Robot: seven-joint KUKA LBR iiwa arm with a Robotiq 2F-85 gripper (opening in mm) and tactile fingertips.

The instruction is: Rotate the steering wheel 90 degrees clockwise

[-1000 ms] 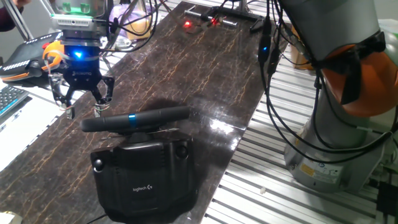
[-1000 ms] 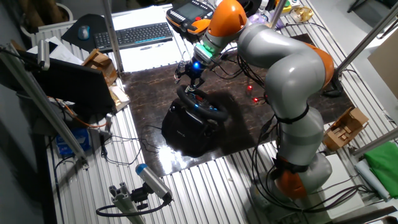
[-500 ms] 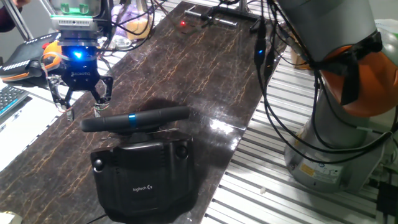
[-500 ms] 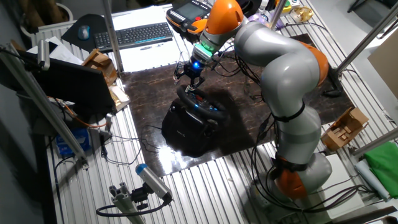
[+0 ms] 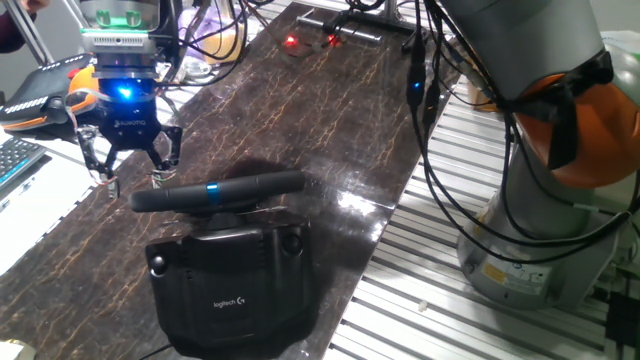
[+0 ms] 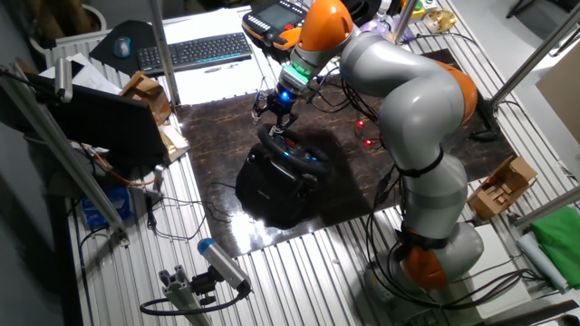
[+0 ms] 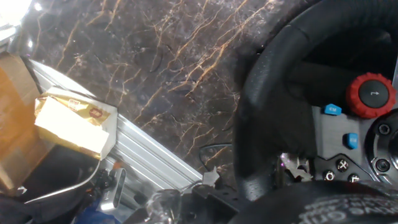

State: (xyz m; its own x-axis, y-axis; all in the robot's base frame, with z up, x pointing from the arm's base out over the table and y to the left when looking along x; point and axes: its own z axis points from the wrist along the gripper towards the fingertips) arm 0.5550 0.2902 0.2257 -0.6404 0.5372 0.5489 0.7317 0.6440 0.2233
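The steering wheel is a black rim seen edge-on, with a small blue stripe on top, mounted on a bulky black Logitech base on the dark marble table. My gripper hangs just behind and above the rim's left end, open and empty, fingers apart and not touching the wheel. In the other fixed view the gripper is over the far side of the wheel. The hand view shows the rim at right, with a red dial and blue buttons on the hub.
An orange-and-black handheld controller and a keyboard lie left of the marble top. A cardboard box sits off the table's edge. Cables and a red-lit device are at the far end. The arm's base stands at right.
The gripper has shifted slightly left and down, still open. The steering wheel has not moved.
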